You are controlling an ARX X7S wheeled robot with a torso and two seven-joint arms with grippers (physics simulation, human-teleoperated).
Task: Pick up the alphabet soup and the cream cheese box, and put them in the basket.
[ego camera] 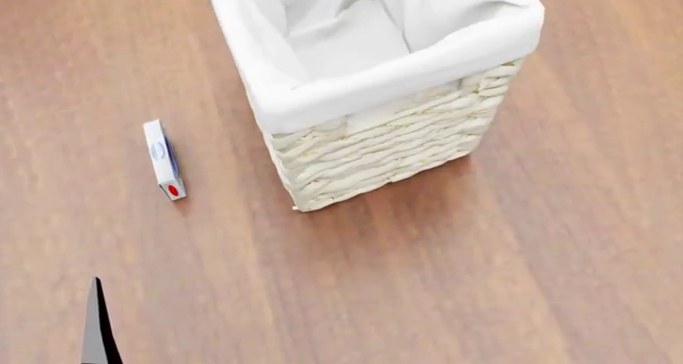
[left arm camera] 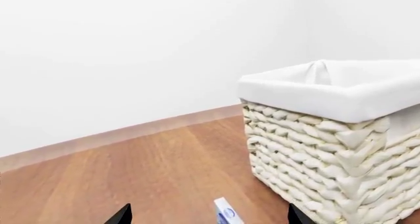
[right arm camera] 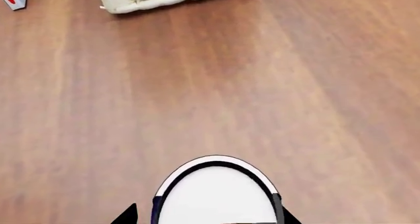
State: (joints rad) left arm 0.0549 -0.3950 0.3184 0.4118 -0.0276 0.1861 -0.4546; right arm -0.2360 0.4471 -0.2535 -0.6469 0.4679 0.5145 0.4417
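Wooden flooring [ego camera: 449, 284] is filling every view, meeting a plain white wall [left arm camera: 131, 51] along a pale skirting strip behind the basket [ego camera: 373, 152]. That basket, cream woven wicker with a white cloth liner [ego camera: 363, 36] folded over its rim, is serving as the landmark here and is standing upright on the floor.

The cream cheese box [ego camera: 163, 159] is lying on the floor just to the left of the basket, apart from it, its blue oval mark and red dot showing in the head view. My left gripper [left arm camera: 208, 218] is hovering near this box: the left wrist view is showing two dark fingertips [left arm camera: 121, 216] spread well apart, with the box's end between them and touching neither. In the head view only a dark sliver of that arm [ego camera: 97, 324] is appearing, well short of the box.

My right gripper [right arm camera: 206, 215] is pinching the alphabet soup [right arm camera: 215, 192]; the can's silvery lid with its dark rim is sitting between the two dark fingertips in the right wrist view. From there the basket's base is lying well ahead across bare floor, with a corner of the cream cheese box beside it.
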